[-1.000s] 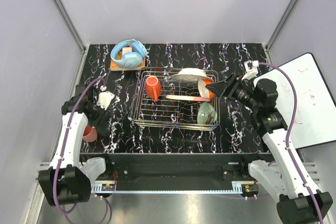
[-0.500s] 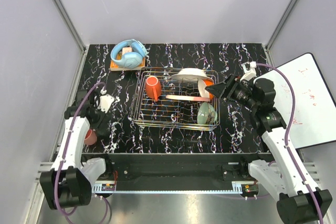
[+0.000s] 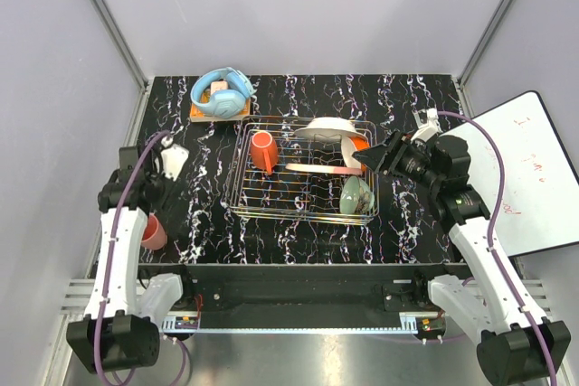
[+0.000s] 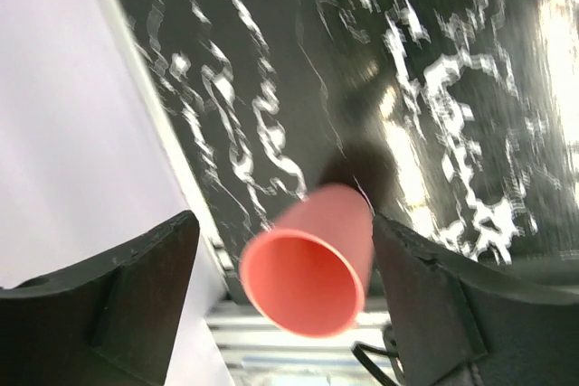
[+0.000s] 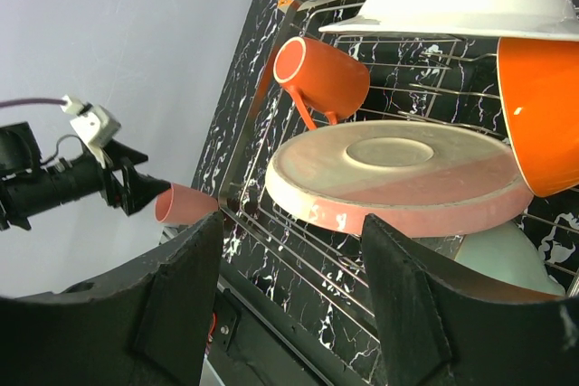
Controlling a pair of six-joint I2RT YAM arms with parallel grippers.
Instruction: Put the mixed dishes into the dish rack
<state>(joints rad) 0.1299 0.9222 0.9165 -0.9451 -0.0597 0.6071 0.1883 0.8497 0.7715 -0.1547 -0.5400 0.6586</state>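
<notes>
The pink cup (image 3: 154,232) sits on the table at the left, near the front edge. It shows between my left gripper's (image 4: 285,219) wide-open jaws, mouth toward the camera, not touched. That gripper (image 3: 143,194) hangs just behind the cup. The silver dish rack (image 3: 303,215) holds the orange-red mug (image 3: 263,151), a white dish (image 3: 326,127), the pink-and-cream plate (image 3: 317,169), an orange bowl (image 3: 360,156) and the pale green bowl (image 3: 356,194). My right gripper (image 3: 371,158) is open and empty at the rack's right side, facing the plate (image 5: 398,178).
Blue headphones (image 3: 222,92) lie on an orange block at the back left. A white board (image 3: 534,169) leans off the table's right edge. The left wall rail runs close beside the pink cup. The right wrist view shows the cup (image 5: 185,202) past the rack's corner.
My left gripper has drawn back and up from the pink cup, which stays on the table. My right gripper has sunk slightly beside the rack.
</notes>
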